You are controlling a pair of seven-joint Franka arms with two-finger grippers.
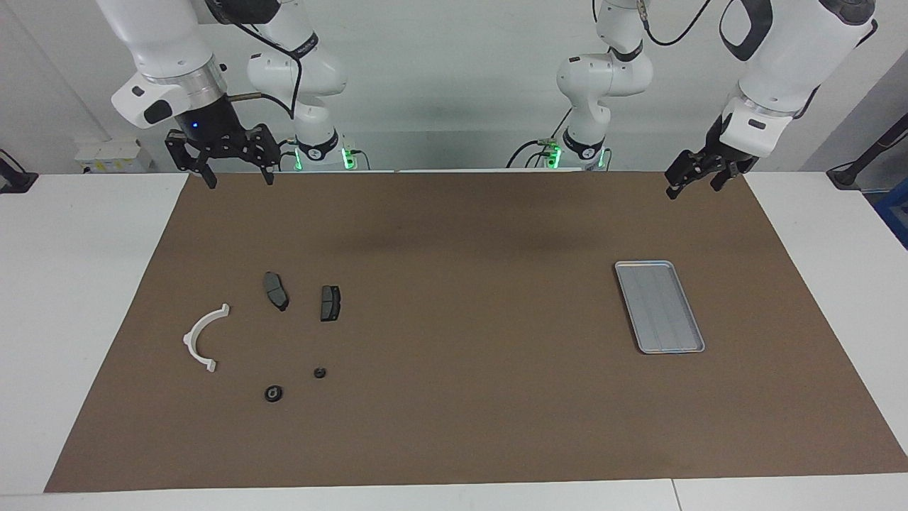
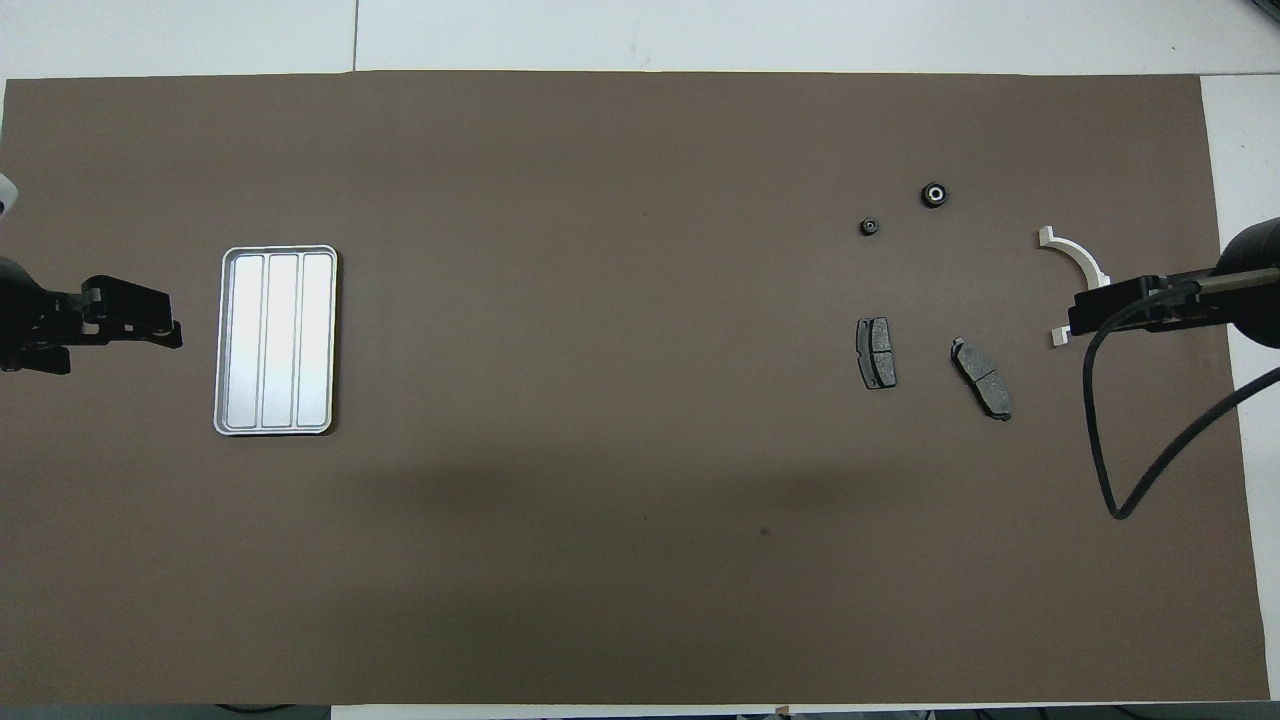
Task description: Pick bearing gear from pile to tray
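The pile lies toward the right arm's end of the mat: a white arc (image 1: 203, 337) (image 2: 1076, 253), two dark brake pads (image 1: 276, 290) (image 1: 330, 303) and two small black round pieces. The larger one has a pale centre (image 1: 274, 393) (image 2: 934, 195); the smaller (image 1: 320, 372) (image 2: 869, 227) lies beside it. I cannot tell which of them is the bearing gear. The silver tray (image 1: 642, 265) (image 2: 278, 248) lies empty toward the left arm's end. My right gripper (image 1: 240, 179) (image 2: 1075, 315) hangs open and empty over the right arm's end of the mat. My left gripper (image 1: 693, 189) (image 2: 165, 325) is open and empty, high over the left arm's end.
A brown mat (image 1: 454, 284) covers most of the white table. A black cable (image 2: 1100, 440) loops down from the right arm. In the overhead view the right gripper hides the arc's middle.
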